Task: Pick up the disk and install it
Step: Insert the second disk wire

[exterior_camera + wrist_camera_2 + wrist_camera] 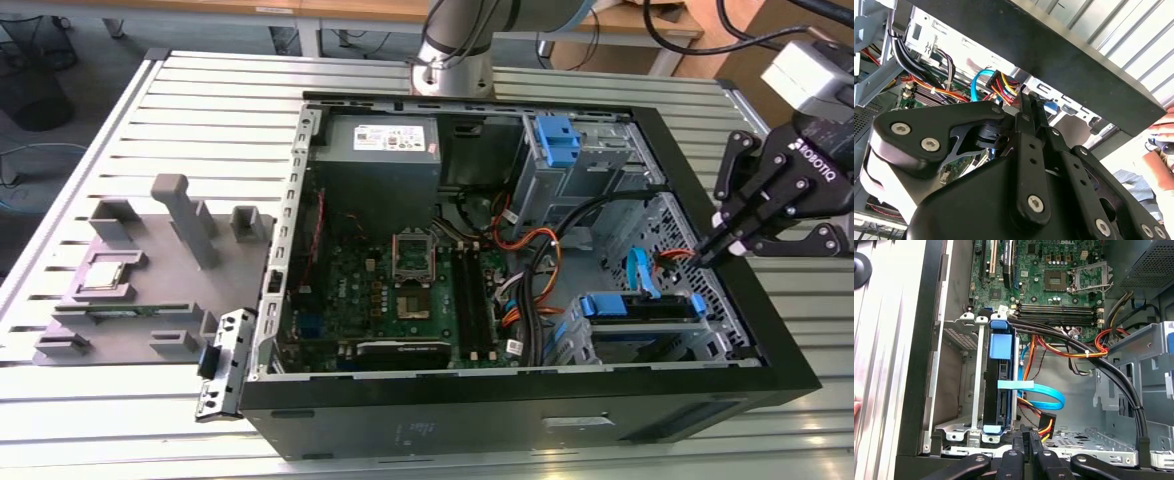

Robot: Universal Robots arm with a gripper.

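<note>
- The disk, a flat drive clipped in a bright blue plastic frame (643,306) (1000,390), sits edge-up in the grey metal drive cage (607,340) (961,385) in a corner of the open computer case, near the exterior view's right
- A light blue flat data cable (1041,395) (635,272) runs just beside the frame, with a bundle of orange, red and yellow wires (1044,425) next to it
- The black multi-link gripper (714,250) (1026,440) hangs over the case's rim beside the cage; its fingers are drawn together at the tips and grasp nothing, apart from the disk
- The open black tower computer case (747,340) lies on its side, showing a green motherboard (400,290) (1054,275), a grey power supply box (380,145) and a second blue plastic bracket (554,140) in the upper bay
- The case rests on a ribbed silver aluminium table (200,110) of long slotted profiles
- A grey plastic fixture tray (134,260) with upright posts lies on the table at the exterior view's left, right beside the case
- The arm's grey base column (461,45) stands beyond the case; behind it are a wooden desk edge (360,10) and grey floor (80,40)
- A person's hand (1161,127) shows past the case's edge in the second wrist view
</note>
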